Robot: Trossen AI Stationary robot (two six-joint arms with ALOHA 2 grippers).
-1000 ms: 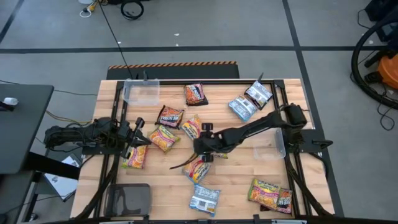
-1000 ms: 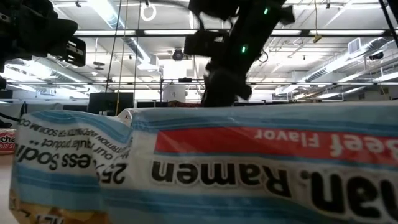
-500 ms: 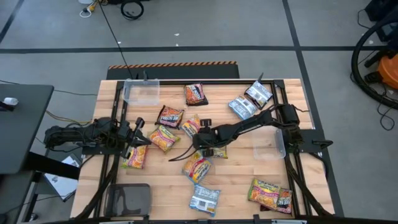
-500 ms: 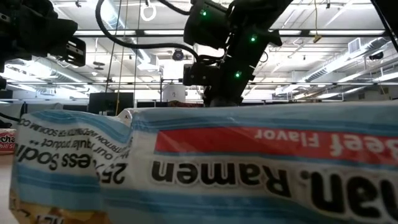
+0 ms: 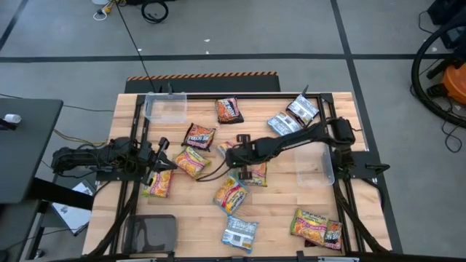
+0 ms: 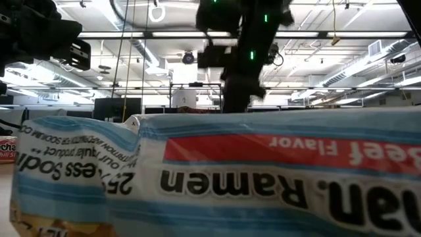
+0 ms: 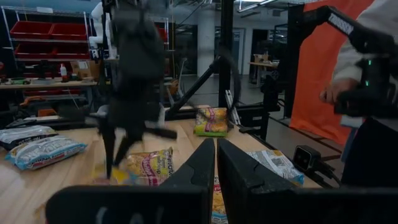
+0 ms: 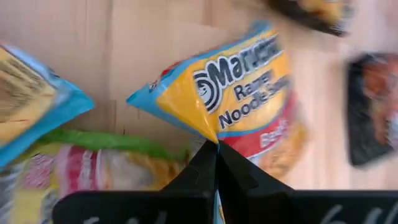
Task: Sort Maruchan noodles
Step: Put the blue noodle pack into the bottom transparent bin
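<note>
Maruchan noodle packets lie scattered flat on the wooden table (image 5: 284,200): orange-yellow, dark and blue-silver ones. My right gripper (image 5: 231,154) reaches to the table's middle and is shut on an orange-yellow packet (image 8: 242,93), which is also visible in the high view (image 5: 223,149). My left gripper (image 5: 164,148) waits shut at the table's left, touching nothing, near another yellow packet (image 5: 192,161). In the low view a blue-silver packet (image 6: 217,178) fills the foreground and hides the place where my right gripper (image 6: 237,99) meets the table. My right gripper pinches the orange-yellow packet's crinkled edge (image 8: 219,135) between its two shut fingers, coming from above and pointing down. The plastic puckers toward the fingertips. Whether the packet is clear of the table cannot be seen.
Clear bins stand at the far left (image 5: 166,107) and the right (image 5: 317,167). Around the grip lie more packets (image 5: 255,173), (image 5: 230,195) and a dark one (image 5: 199,136). A person (image 7: 373,62) stands beyond the table's near side.
My right gripper has moved toward the table's far edge, from above the packets near the middle to the orange-yellow packet. There it has shut on that packet's edge.
</note>
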